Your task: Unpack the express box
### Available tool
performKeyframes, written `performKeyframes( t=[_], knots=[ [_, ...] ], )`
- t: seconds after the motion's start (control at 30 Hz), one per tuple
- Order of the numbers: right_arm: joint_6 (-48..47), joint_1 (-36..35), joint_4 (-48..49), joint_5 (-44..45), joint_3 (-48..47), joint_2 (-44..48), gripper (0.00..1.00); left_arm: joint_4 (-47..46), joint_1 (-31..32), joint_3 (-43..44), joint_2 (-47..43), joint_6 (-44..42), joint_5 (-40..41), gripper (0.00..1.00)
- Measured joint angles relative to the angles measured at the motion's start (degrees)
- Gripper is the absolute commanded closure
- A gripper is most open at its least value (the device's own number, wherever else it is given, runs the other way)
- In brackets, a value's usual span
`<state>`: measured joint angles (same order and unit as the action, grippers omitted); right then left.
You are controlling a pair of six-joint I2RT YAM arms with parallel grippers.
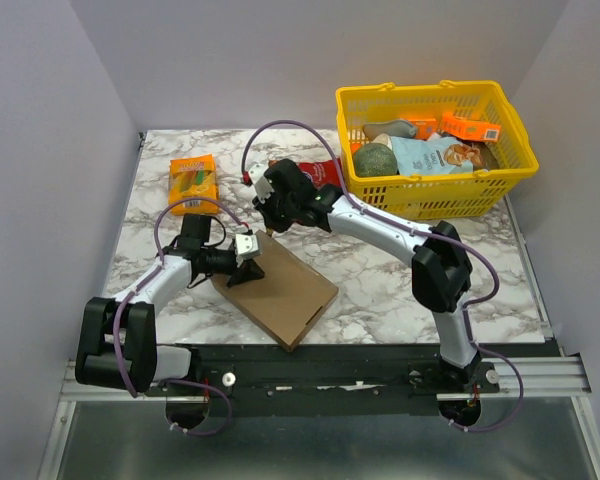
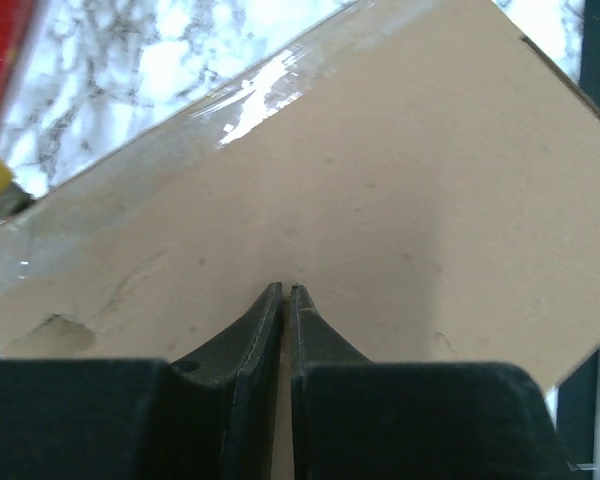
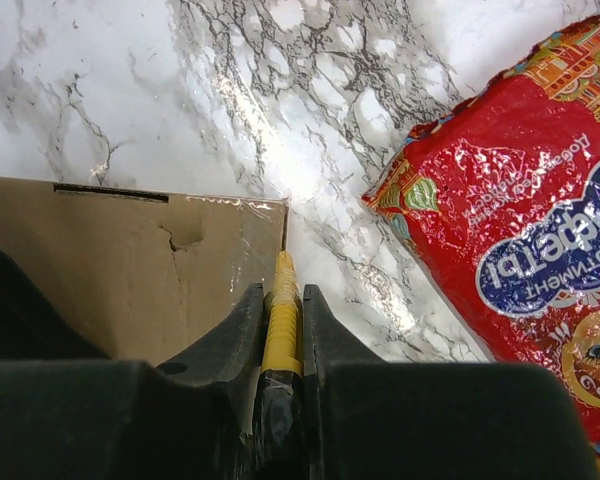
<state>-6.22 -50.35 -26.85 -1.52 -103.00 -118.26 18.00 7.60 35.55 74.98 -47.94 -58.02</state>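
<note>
Top view, express box: the express box (image 1: 285,290) is seen flat and closed on the table (image 1: 400,280), turned cornerwise, near the front edge between the two arms
Top view, risk: the box is judged likely to slide or spin toward the front edge if the far corner is pushed harder than the left side is held; the red snack bag (image 1: 325,172) lies just behind the right claw (image 1: 270,228) and could be caught by a long stroke
Top view, pose: the left arm is bent low, with the left claw (image 1: 248,262) set on the box's left corner; the right arm is stretched across from the right, its claw tipped down at the far corner

Left wrist, risk: only a small patch of cardboard is covered, so the hold could slip
Left wrist, pose: the fingers are pressed together with nothing between them, pointing at the box top; whether they touch it cannot be told; clear tape (image 2: 180,150) runs along the far edge

Right wrist, risk: the yellow tool (image 3: 282,310) could tilt in the grip, miss the taped seam and tear the cardboard
Right wrist, pose: the claw is clamped on the yellow tool, whose tip is placed at the box's taped corner; the snack bag lies near, to the right
</note>
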Motion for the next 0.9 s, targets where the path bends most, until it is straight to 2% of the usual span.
performKeyframes(
  t=[0.23, 0.9],
  knots=[
    [1.46, -2.34, 2.21, 4.02, 3.23, 1.7, 1.0, -7.72, 0.04, -0.76, 0.74, 5.84, 3.23, 0.99],
    [2.8, -2.38, 6.49, 8.63, 12.81, 7.72, 1.0, -13.46, 7.19, 0.24, 2.08, 14.21, 13.99, 1.0]
  ],
)
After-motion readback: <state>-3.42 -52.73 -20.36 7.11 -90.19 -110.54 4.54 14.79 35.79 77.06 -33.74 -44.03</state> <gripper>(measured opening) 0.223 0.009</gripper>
